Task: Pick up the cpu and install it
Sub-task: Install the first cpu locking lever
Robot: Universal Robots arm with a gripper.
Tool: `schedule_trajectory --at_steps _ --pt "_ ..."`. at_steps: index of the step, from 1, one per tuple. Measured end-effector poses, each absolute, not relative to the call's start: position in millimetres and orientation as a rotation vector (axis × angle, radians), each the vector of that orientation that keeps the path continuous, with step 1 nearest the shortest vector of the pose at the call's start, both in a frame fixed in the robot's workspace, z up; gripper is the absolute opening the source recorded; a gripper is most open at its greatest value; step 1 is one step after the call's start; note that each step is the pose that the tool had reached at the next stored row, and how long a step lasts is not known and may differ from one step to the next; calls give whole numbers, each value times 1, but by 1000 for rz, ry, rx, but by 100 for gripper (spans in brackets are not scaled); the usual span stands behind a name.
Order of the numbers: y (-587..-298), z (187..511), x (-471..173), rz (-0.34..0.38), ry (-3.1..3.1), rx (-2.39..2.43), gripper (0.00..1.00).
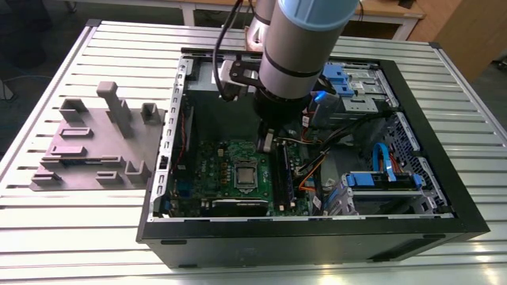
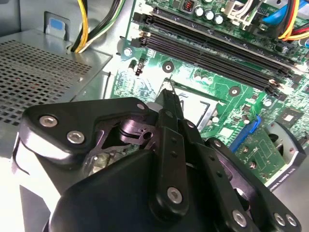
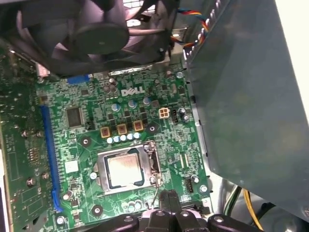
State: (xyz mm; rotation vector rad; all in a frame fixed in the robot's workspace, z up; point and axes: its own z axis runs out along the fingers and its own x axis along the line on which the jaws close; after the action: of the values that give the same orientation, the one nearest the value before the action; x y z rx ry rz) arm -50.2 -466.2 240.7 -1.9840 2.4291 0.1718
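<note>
The cpu (image 1: 246, 176) (image 3: 124, 169), a small square chip with a silver top, lies flat in the socket frame (image 3: 152, 164) on the green motherboard (image 1: 214, 157) inside the open computer case (image 1: 317, 237). My gripper (image 1: 267, 142) (image 2: 169, 95) (image 3: 166, 199) hangs just above the board beside the socket, a little off the cpu's edge. Its black fingers are shut, with nothing visible between them. A thin metal socket lever (image 3: 154, 195) stands up close to the fingertips. In the second wrist view the gripper body hides the cpu.
A grey fixture plate (image 1: 95, 148) with upright blocks lies on the slatted table at the exterior view's left. Inside the case are a black fan (image 3: 96, 29), a grey metal box (image 3: 251, 96), memory slots (image 2: 212, 43), cables and blue-trimmed drive cages (image 1: 380, 178).
</note>
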Motion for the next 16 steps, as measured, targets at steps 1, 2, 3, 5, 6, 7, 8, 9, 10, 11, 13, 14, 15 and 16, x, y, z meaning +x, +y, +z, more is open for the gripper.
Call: schedule_trajectory --at_steps 1,2,3,5,6,7,8,9,10,11,13,14,15,16 --pt "-467 241 -50 172 2426 -1988 11" --pt "-468 241 -50 172 2424 -1990 11" --pt "-469 241 -50 172 2423 -1992 11" --pt "-470 241 -50 172 2421 -1994 11" --pt "-471 241 -50 172 2420 -1995 11" --pt "-473 241 -50 173 2419 -1996 11" --pt "-474 241 -50 172 2418 -1998 11" --pt "-474 241 -50 172 2415 -2001 11" --pt "-475 241 -50 172 2411 -2005 11" --pt "-476 241 -50 172 2407 -2011 11" --pt "-477 241 -50 172 2396 -2024 11" --pt "-478 241 -50 171 2390 -2031 11" --pt "-478 241 -50 171 2383 -2040 11" --pt "-478 241 -50 171 2376 -2048 11"
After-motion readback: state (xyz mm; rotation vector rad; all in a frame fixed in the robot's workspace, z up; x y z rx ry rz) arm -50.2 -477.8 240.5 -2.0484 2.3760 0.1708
